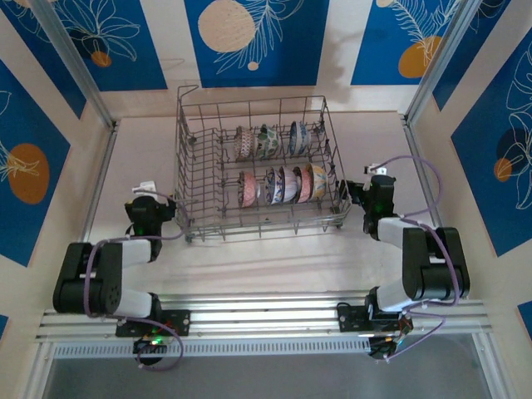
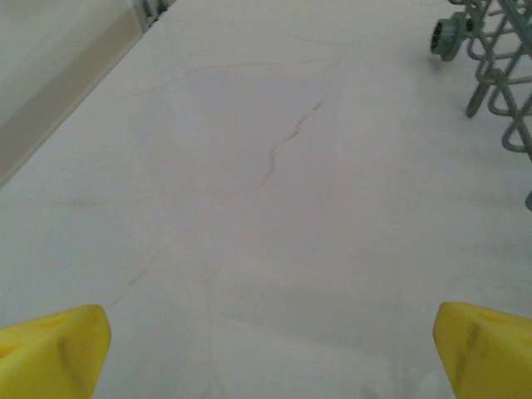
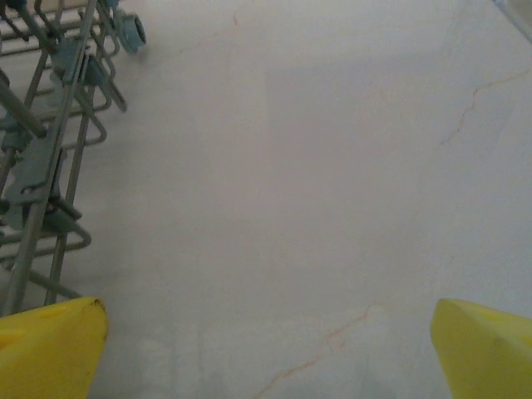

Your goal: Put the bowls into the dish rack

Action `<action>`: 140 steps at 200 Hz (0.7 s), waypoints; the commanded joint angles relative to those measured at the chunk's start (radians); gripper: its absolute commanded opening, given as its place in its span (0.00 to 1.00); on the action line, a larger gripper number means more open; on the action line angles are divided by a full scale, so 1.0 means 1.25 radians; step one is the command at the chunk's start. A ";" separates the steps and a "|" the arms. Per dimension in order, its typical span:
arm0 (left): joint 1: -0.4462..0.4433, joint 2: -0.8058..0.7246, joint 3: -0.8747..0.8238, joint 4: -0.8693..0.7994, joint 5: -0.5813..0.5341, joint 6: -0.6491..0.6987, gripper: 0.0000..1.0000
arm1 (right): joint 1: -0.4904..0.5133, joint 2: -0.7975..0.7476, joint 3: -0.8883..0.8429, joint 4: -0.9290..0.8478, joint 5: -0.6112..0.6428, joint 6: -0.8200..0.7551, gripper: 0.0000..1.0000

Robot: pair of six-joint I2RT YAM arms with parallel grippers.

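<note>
The grey wire dish rack [image 1: 191, 179] stands in the middle of the table, with several painted bowls [image 1: 283, 184] set on edge between its tines in two rows. My left gripper [image 1: 148, 199] rests low beside the rack's left front corner, open, its yellow fingertips [image 2: 54, 349] wide apart over bare table. To the right of the rack's right front corner sits my right gripper [image 1: 376, 193], open too, yellow fingertips [image 3: 50, 345] spread with nothing between them. A rack corner with a small wheel [image 2: 445, 37] shows in the left wrist view, and the rack's wire side [image 3: 50, 150] in the right wrist view.
The pale marbled tabletop [image 1: 274, 262] lies bare in front of the rack. Aluminium posts [image 1: 75, 66] and blue-patterned walls [image 1: 33, 158] close in both sides and the back. A metal rail [image 1: 266, 312] runs along the near edge by the arm bases.
</note>
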 commanded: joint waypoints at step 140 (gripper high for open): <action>-0.059 0.105 0.034 0.158 0.032 0.092 0.99 | 0.011 0.046 -0.058 0.184 -0.169 -0.030 1.00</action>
